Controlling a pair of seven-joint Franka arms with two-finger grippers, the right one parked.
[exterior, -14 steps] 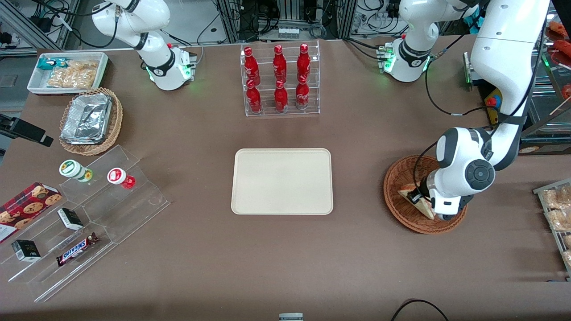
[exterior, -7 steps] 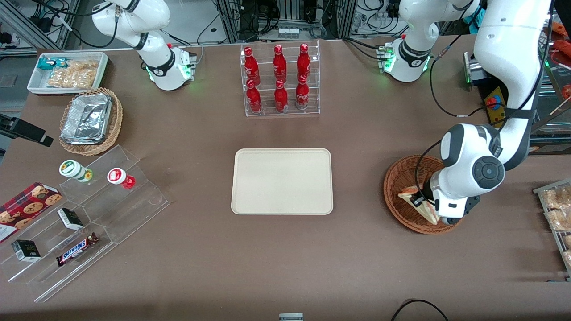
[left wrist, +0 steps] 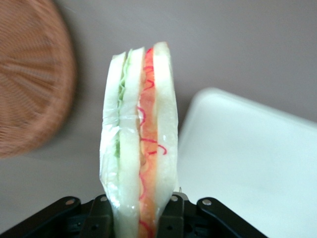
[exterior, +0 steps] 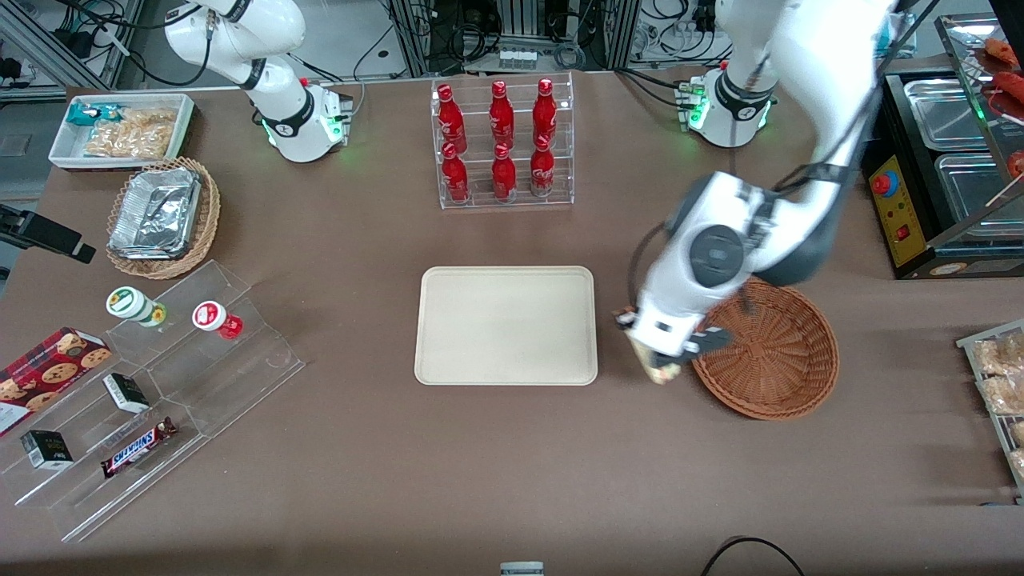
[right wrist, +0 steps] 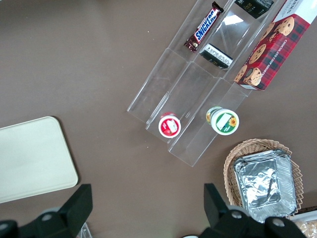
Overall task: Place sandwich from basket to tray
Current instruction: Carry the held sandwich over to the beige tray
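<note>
Snack box [exterior: 122,130]: white, holding bagged snacks, at the parked arm's end of the tabletop [exterior: 480,448].
Foil-tray basket [exterior: 163,218]: tan wicker with crinkled foil trays inside, just nearer the front camera than the snack box.
Acrylic steps [exterior: 160,392]: clear tiered stand carrying two small cups, a cookie box [exterior: 48,376], two small dark boxes and a Snickers bar [exterior: 138,446].
Bottle rack [exterior: 502,142]: clear rack with six red bottles standing upright in two rows, farther from the front camera than the tray.
Tray [exterior: 506,325]: cream-beige, rounded corners, flat on the middle of the tabletop, nothing on it; its pale corner also shows in the left wrist view [left wrist: 257,163].
Gripper [exterior: 658,356]: held above bare tabletop between the tray and the basket, its two black fingers [left wrist: 171,218] pinching the sandwich from both sides.
Sandwich [left wrist: 139,144]: wrapped in clear film, clamped at its wide end with bread, green and red-orange layers edge-on; lifted clear of the basket and not over the tray; in the front view [exterior: 656,370] only a pale tip shows under the wrist.
Basket [exterior: 768,352]: reddish-brown wicker, with no food in it, just beside the gripper toward the working arm's end.
</note>
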